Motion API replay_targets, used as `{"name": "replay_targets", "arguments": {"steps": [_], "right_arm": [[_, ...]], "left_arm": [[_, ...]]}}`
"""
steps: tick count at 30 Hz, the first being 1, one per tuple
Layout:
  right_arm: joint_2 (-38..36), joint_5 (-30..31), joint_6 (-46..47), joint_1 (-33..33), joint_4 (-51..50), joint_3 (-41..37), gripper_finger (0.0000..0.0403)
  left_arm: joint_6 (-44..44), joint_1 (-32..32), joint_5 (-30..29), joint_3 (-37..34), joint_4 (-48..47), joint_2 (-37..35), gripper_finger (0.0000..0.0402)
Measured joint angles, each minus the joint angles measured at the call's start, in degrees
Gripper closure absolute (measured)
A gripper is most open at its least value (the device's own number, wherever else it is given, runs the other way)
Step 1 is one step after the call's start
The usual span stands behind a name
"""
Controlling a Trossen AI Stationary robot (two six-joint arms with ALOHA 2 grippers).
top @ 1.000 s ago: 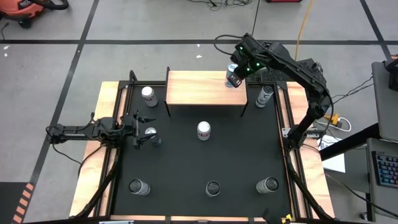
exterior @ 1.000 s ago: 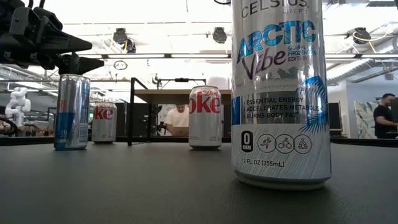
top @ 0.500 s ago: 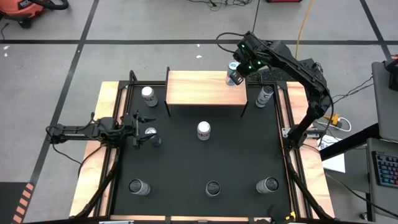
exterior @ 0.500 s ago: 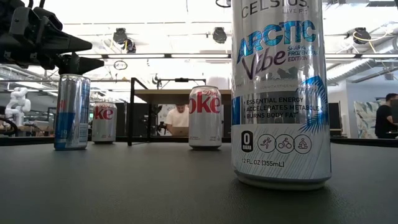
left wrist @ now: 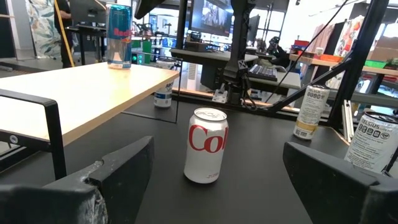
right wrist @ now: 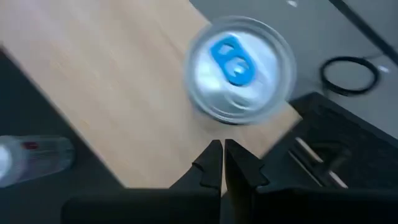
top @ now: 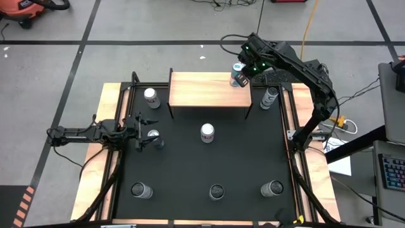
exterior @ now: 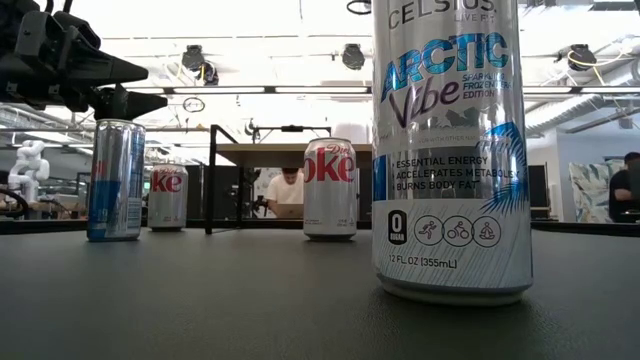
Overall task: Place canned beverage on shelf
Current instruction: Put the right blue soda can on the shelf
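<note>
Fingers of my right gripper (right wrist: pixel 222 155) were pressed together on nothing, hovering above the blue-tabbed can (right wrist: pixel 239 70) that stood upright on the shelf (top: pixel 202 89), at the shelf's one o'clock corner. My right wrist view showed that tab and the light wood beneath; the high view gave the can (top: pixel 238 78) under my arm. My left gripper (top: pixel 140 133) waited at the table's nine o'clock, spread wide and grasping nothing, with a small can (top: pixel 152 134) beside it. Its wrist view revealed a Coke can (left wrist: pixel 206 145) between my fingers' line of sight, well ahead. From the low view, a tall Celsius can (exterior: pixel 451 150) filled the foreground.
</note>
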Motion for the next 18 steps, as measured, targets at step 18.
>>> {"name": "replay_targets", "arguments": {"steps": [18], "right_arm": [[1.1, 3.6, 2.5, -2.2, 1.8, 0.0, 0.0403]], "left_arm": [[0.0, 0.0, 0.0, 0.0, 0.0, 0.0, 0.0041]]}}
